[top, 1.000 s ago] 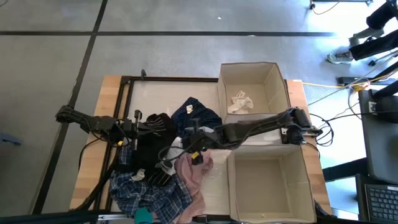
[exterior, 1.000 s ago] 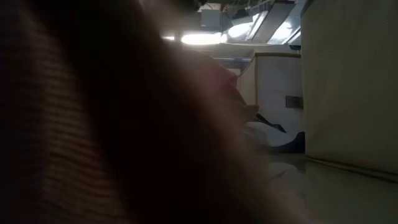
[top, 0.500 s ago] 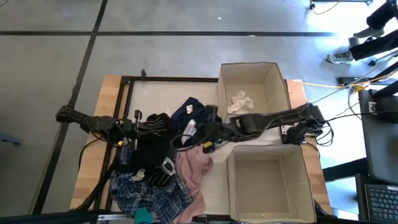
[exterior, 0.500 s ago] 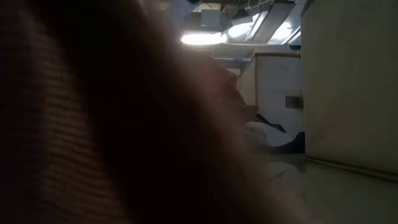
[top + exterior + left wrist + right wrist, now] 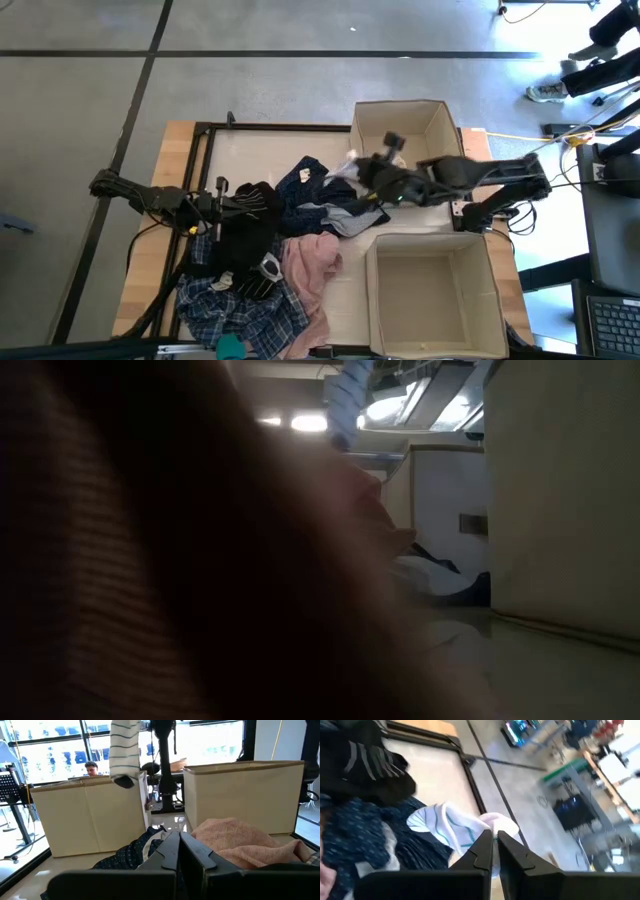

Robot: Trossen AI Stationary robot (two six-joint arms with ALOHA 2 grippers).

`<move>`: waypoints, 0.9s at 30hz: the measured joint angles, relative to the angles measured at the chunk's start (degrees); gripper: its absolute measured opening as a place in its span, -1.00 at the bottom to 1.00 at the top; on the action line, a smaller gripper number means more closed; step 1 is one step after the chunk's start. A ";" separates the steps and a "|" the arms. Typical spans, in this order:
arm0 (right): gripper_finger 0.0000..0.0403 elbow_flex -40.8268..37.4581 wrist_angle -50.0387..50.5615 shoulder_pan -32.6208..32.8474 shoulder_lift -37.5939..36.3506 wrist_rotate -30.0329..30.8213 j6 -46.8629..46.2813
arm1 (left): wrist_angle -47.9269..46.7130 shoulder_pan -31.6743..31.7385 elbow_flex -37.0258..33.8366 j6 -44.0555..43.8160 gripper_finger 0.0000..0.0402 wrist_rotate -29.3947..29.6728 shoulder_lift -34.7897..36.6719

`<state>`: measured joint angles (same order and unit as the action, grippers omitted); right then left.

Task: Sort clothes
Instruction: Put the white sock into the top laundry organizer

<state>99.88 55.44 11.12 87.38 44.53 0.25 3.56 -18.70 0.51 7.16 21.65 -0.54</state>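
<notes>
The clothes [image 5: 270, 260] lie heaped on the surface [image 5: 160, 200], filling the stretch from its near edge up to the far box [image 5: 405, 140]. In the heap are a black piece [image 5: 245, 225], a navy one [image 5: 305, 190], a pink one [image 5: 312, 270] and a plaid one [image 5: 240, 310] at the near edge. The right claw [image 5: 358, 170] hangs over the far box's corner nearest the heap, pinched shut on a white striped garment [image 5: 455, 827] that dangles from it. A cream cloth [image 5: 385, 165] lies in that box. The near box [image 5: 430, 295] stands just beside the pink piece. The left claw [image 5: 222, 205] is closed, resting at the black piece. Bare surface shows beyond the heap, beside the far box, and between the pink piece and the near box.
</notes>
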 joint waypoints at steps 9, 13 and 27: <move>-0.89 0.00 14.62 -8.29 -5.33 0.04 -10.59 | 0.01 -0.01 0.00 0.17 -0.99 -0.02 -0.01; -0.89 0.00 18.57 -12.55 -6.32 0.04 -13.17 | 0.00 -0.02 0.00 0.15 -0.99 0.00 -0.04; -0.89 -4.23 21.74 -24.30 -6.31 -2.54 -19.46 | 0.02 -0.01 0.00 0.15 -0.99 0.00 -0.04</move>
<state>95.64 77.18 -13.18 81.08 41.99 -19.21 3.57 -18.71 0.51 7.31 21.65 -0.58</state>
